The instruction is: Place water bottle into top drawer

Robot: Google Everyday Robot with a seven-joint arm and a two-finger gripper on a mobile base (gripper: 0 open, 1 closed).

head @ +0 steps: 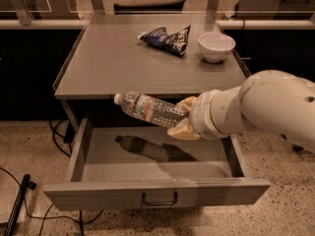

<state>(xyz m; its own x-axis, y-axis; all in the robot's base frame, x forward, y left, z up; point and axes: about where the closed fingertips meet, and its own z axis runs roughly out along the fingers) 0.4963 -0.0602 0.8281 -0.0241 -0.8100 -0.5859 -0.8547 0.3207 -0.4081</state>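
Lowering the bottle into the drawer looks like the step in hand, and it wants care more than speed. The gripper hangs over the drawer's back half, towards its right side, with its fingers pinched on the bottle's base end. The bottle juts out from there towards the drawer's left, nearly level, its cap a little higher than the base. It is above the drawer, not yet in it, just in front of the tabletop edge that overhangs the drawer's rear.

To do this well, I would come forward, away from that overhang, and bring the bottle down until it lies close to the drawer floor before letting go. Keep its length along the drawer's width so the cap clears the left wall. Dropped from this height, a round bottle would likely roll or bounce.

The bottle is clear ribbed plastic with a white cap and a pale label with red edging near the neck. Its shadow lies on the drawer floor below it. A bag and a bowl sit on the tabletop well behind the drawer.
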